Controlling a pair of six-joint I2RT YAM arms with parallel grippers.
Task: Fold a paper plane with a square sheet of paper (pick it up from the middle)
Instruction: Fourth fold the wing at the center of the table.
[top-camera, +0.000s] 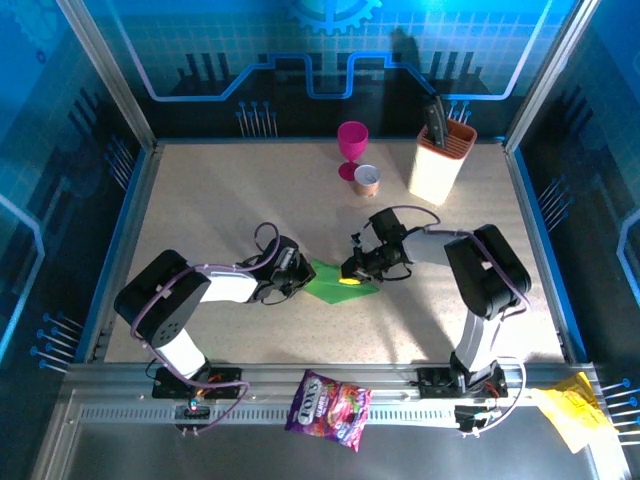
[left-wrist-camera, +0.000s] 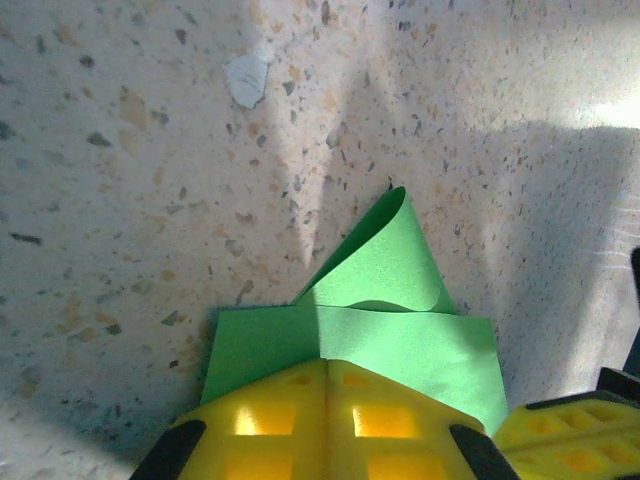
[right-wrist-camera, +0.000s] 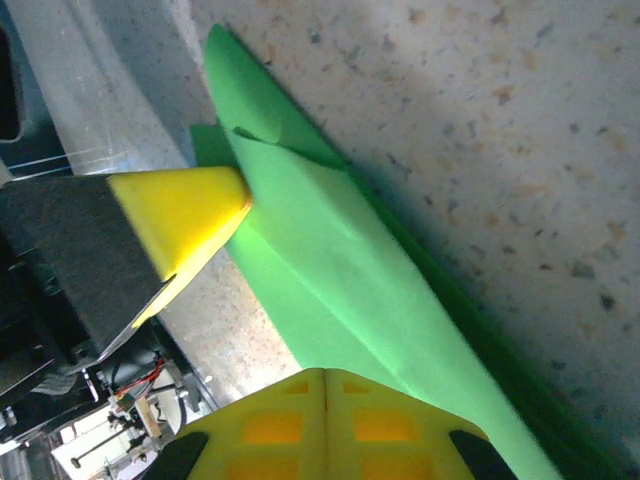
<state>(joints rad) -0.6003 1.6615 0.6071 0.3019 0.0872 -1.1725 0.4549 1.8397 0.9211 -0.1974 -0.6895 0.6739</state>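
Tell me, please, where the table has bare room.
Bare table: far left, between the wall and the goblet, and right of the right arm. Crowded: the centre, where left pincer and right pincer meet on the green paper, and around the can and knife block.

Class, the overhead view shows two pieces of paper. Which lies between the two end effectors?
The bright green sheet, partly folded, in the middle of the table. The crumpled yellow paper lies off it, past the near right corner.

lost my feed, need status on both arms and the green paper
Left fingers, right fingers shut, tips on green paper. Paper part-folded, one flap curling up. Goblet, can, knife block well back.
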